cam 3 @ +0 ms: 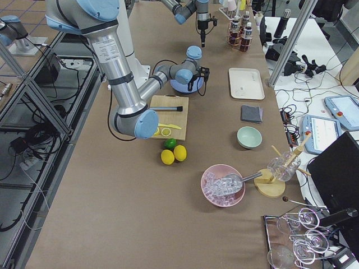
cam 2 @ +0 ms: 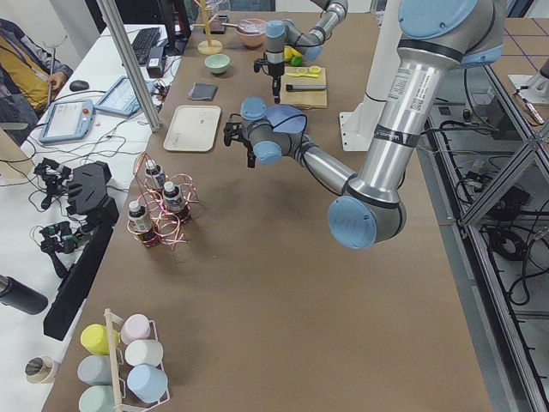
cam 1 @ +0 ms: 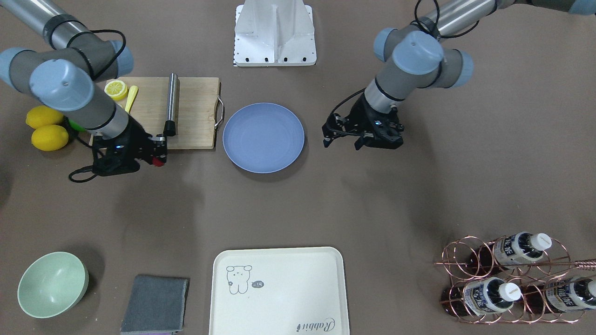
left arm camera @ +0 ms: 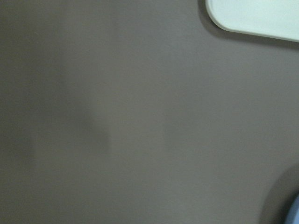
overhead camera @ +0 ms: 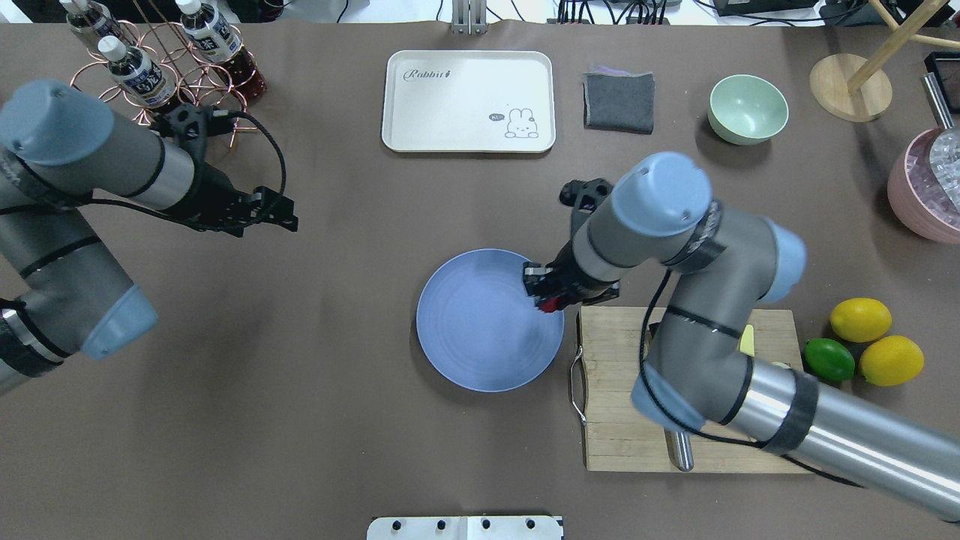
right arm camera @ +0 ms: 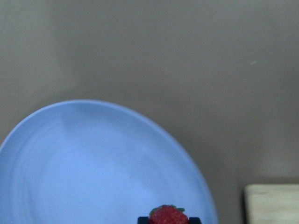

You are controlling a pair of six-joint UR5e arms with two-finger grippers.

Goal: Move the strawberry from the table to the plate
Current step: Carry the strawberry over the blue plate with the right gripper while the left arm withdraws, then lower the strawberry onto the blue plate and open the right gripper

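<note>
We've got the tiny dark-red strawberry (right arm camera: 168, 216) pinched in our right gripper (overhead camera: 547, 300), held up by the round blue-lavender plate's (overhead camera: 480, 334) right rim. Left gripper (cam 1: 342, 142) hangs wide and empty over the brown-grey table (overhead camera: 300, 390).

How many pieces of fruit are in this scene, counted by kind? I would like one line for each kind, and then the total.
whole lemons: 2
lemon halves: 2
lime: 1
strawberry: 1
Total: 6
</note>
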